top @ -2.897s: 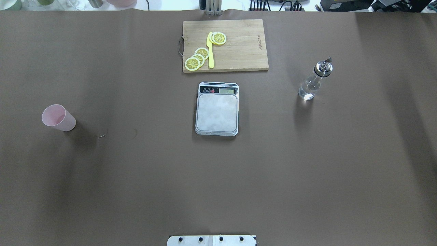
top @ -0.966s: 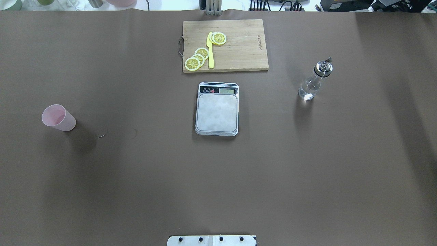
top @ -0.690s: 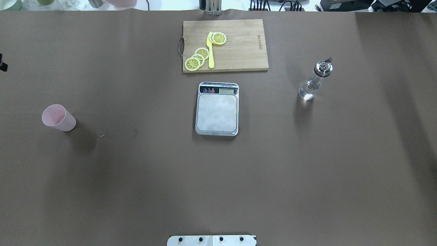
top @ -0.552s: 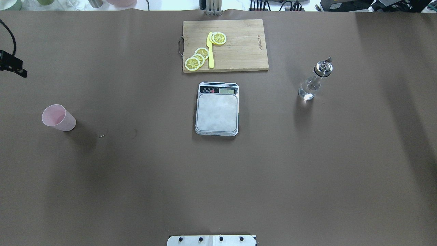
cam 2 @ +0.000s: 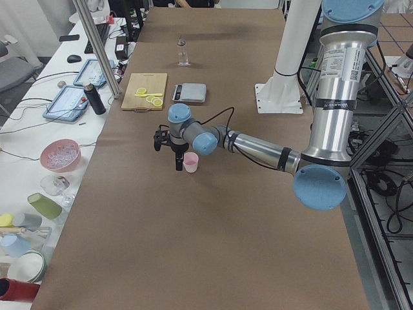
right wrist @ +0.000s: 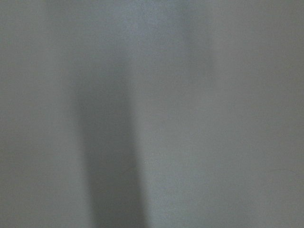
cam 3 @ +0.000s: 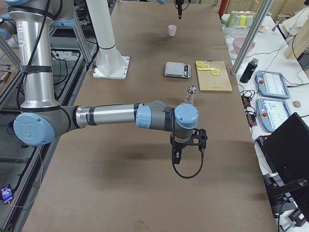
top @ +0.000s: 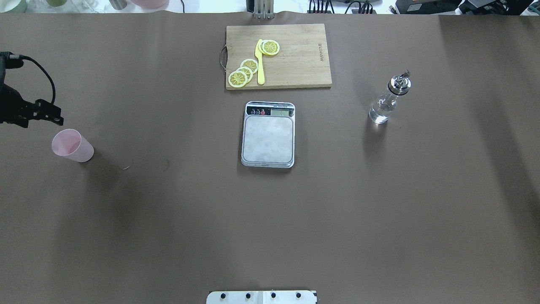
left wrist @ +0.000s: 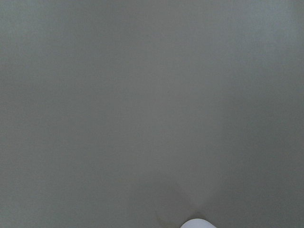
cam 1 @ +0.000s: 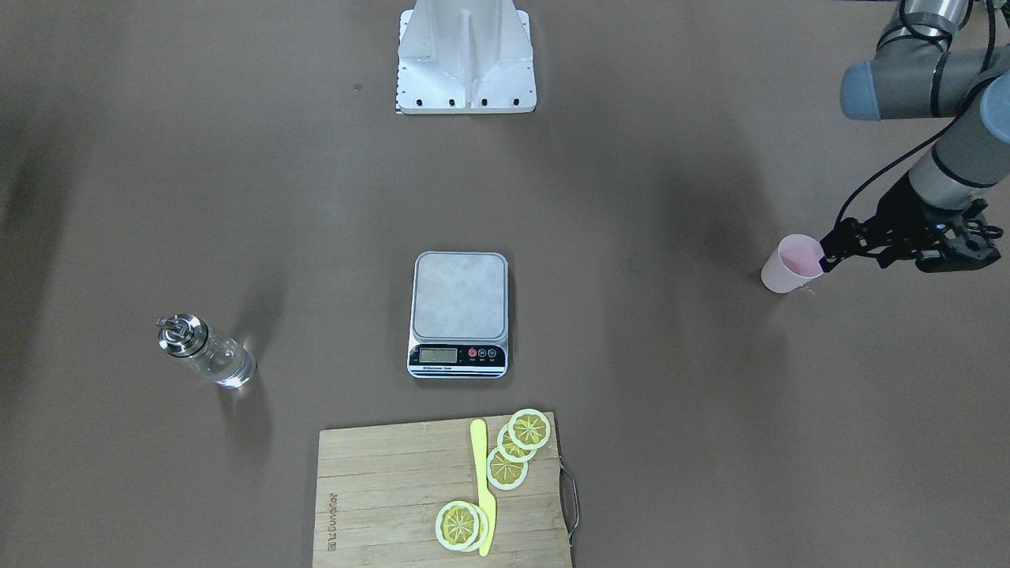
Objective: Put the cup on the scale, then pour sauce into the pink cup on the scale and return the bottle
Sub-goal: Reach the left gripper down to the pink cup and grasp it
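- The left gripper [top: 57,120] hangs low over the table [top: 177,219] at its left end. Its black fingers are spread wide apart.
- The cup [top: 72,145] stands upright with its mouth up, just beside those fingertips on the side nearer the robot's base. Whether a finger touches its rim cannot be told, and nothing grips it.
- In the left wrist view only a pale sliver of the cup's rim shows at the bottom edge, with bare table above it.
- The scale [top: 268,135] lies well apart from the left fingers, off to their right at the table's middle. Its grey platform is bare and its display strip faces away from the robot.
- The bottle [top: 388,101] stands upright beyond the scale, farther still from the left fingers, with its metal cap and spout on top. The sauce [top: 379,113] sits clear in its lower part.
- The right gripper [cam 3: 175,159] shows only in the side view, pointing down above the table, so whether its fingers are spread or closed cannot be told. The bottle stands well apart from them, towards the table's middle.
- Past the scale, a cutting board [top: 295,59] carries lemon slices [top: 244,71] and a yellow knife [top: 260,63].
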Action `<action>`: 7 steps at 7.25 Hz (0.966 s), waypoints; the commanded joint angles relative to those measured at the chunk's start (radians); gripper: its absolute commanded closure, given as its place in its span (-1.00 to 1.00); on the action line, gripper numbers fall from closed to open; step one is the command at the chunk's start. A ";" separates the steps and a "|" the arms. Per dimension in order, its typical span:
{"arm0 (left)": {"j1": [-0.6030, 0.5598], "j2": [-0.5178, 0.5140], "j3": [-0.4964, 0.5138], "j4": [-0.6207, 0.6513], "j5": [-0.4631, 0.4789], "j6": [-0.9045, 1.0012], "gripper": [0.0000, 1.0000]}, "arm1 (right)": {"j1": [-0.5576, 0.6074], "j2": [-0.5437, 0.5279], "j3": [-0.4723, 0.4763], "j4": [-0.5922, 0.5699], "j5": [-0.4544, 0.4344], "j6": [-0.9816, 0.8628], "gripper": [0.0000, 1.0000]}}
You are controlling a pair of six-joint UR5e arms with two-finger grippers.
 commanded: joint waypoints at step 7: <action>0.078 0.022 0.019 -0.004 0.028 -0.029 0.93 | -0.006 0.001 0.000 0.000 0.002 0.000 -1.00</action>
